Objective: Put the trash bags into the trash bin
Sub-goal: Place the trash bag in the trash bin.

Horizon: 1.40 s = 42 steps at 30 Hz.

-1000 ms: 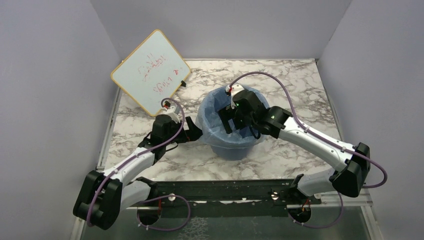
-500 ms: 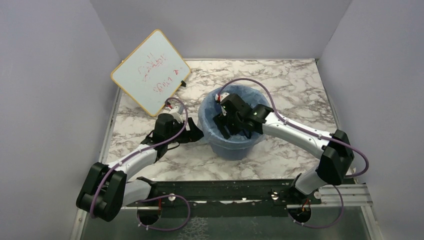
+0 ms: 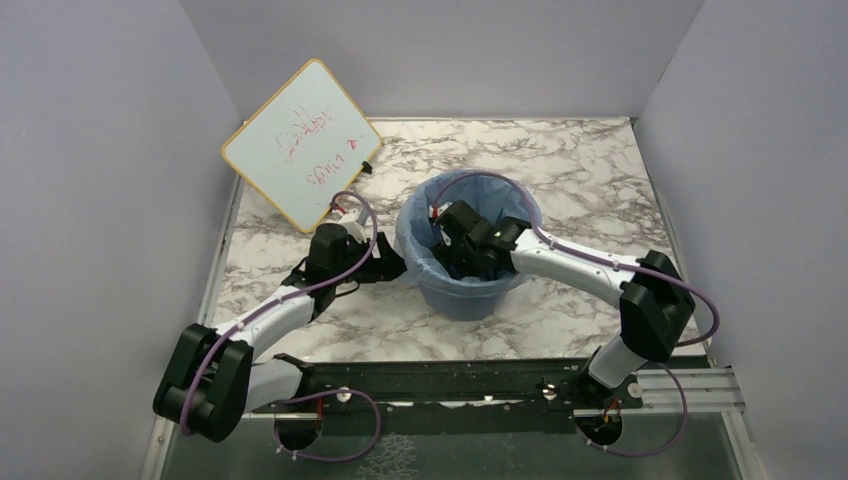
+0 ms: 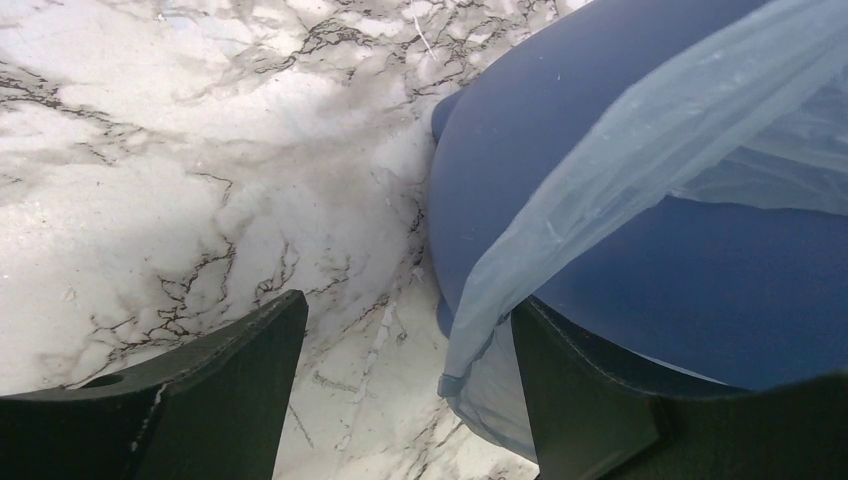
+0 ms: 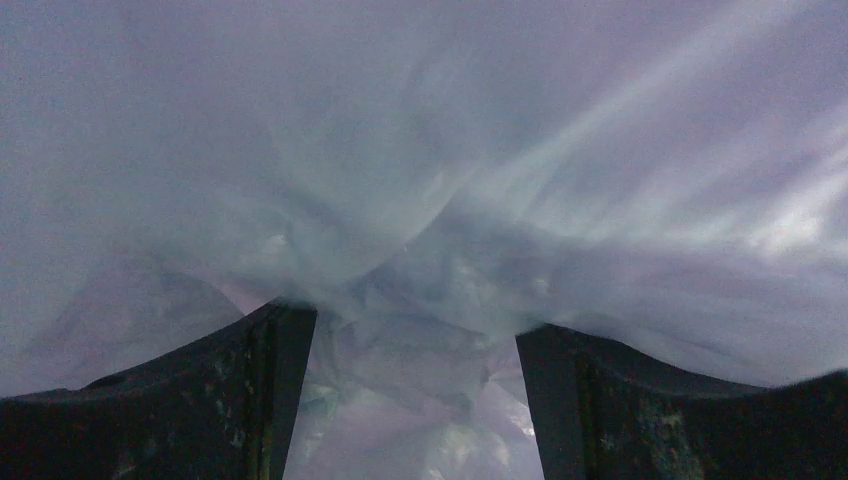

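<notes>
The blue trash bin (image 3: 470,300) stands mid-table with the translucent light-blue trash bag (image 3: 415,235) lining it and draped over its rim. My right gripper (image 3: 452,262) reaches down inside the bin. In the right wrist view it is open (image 5: 410,330) and its fingers press into crinkled bag film (image 5: 420,150), which fills the view. My left gripper (image 3: 398,268) sits low at the bin's left side. In the left wrist view it is open (image 4: 405,320). The bag's hanging edge (image 4: 560,240) falls over the bin wall (image 4: 680,270) next to the right finger (image 4: 570,390).
A white board with red writing (image 3: 302,143) leans at the back left. The marble tabletop (image 3: 590,160) is walled in on three sides. The arms' mounting rail (image 3: 450,385) runs along the near edge.
My right arm has gone down deeper into the bin, pushing the bag in. My left arm has hardly moved.
</notes>
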### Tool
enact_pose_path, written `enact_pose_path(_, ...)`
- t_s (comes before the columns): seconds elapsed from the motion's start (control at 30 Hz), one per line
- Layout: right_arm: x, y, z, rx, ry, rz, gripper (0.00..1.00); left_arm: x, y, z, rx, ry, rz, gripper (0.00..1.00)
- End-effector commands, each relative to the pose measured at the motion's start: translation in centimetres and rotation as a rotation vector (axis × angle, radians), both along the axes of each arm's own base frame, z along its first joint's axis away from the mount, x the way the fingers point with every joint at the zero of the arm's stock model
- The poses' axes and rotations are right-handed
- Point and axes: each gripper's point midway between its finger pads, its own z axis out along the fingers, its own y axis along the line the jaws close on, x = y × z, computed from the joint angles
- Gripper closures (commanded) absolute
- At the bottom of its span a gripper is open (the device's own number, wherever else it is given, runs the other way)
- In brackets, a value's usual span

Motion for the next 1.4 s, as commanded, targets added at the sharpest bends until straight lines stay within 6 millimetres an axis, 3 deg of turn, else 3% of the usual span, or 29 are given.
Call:
enact_pose_path(0.0,-0.8,0.2,-3.2,-0.014,0.064,-0.017,0.22,0.3,-0.7,1.1,-0.006,-0.041,-0.055,0.25)
enact_pose_path(0.23,-1.0,-1.1,-5.3,-0.104,0.097,-0.071,0.2,0.2,-0.9,-0.1,0.01,-0.001,-0.081,0.25)
enact_pose_path(0.37,-0.2,-0.6,-2.3,-0.057,0.043,-0.096,0.19,0.2,-1.1,0.0,0.002,0.005,-0.094,0.25)
enact_pose_path(0.5,0.9,0.1,3.6,0.073,-0.073,-0.119,0.18,0.4,-1.1,0.5,0.004,-0.003,-0.089,0.25)
enact_pose_path(0.57,1.1,0.1,5.7,0.117,-0.113,-0.12,0.19,0.5,-1.0,0.6,0.008,-0.007,-0.08,0.25)
enact_pose_path(0.77,0.5,0.0,6.5,0.155,-0.119,-0.103,0.21,0.5,-0.7,0.4,0.029,-0.006,-0.075,0.25)
enact_pose_path(0.83,0.1,1.3,6.5,0.196,-0.089,-0.043,0.23,0.5,-0.7,0.5,0.025,-0.009,-0.077,0.25)
enact_pose_path(0.93,-0.4,3.3,5.5,0.221,-0.018,0.023,0.24,0.6,-0.8,0.6,0.023,-0.012,-0.076,0.25)
enact_pose_path(1.03,-0.7,3.8,2.8,0.153,0.044,0.027,0.26,0.7,-0.9,0.7,0.02,-0.012,-0.08,0.25)
enact_pose_path(1.37,-2.4,0.9,-6.1,-0.014,0.115,0.005,0.28,1.0,-1.1,1.2,0.015,-0.022,-0.079,0.25)
